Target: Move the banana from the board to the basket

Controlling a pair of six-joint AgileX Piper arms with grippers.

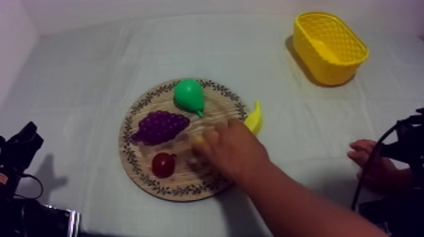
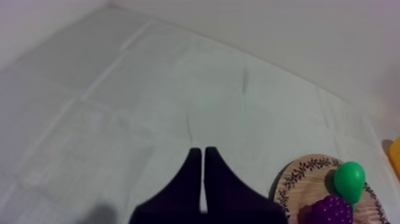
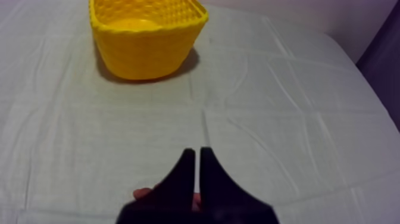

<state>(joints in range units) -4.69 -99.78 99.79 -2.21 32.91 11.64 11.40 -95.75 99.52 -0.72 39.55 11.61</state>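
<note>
Top view: the banana (image 1: 254, 117) lay at the right rim of the board (image 1: 180, 183), just beside a person's hand (image 1: 230, 150) reaching over the board. The basket (image 1: 337, 68) stood well apart, so I judged the pick-up not yet begun. Left wrist view: the left gripper (image 2: 203, 179) hung over bare cloth, fingers together. Right wrist view: the right gripper (image 3: 197, 179), fingers together, faced the basket, which held no banana.

Matt, creased grey-white cloth (image 1: 82, 82); matt wooden board (image 1: 183, 184) with printed rim; smooth, glossy plastic pear (image 1: 188, 94) and small red fruit (image 1: 163, 165); lattice-moulded plastic yellow basket (image 1: 329, 45).
</note>
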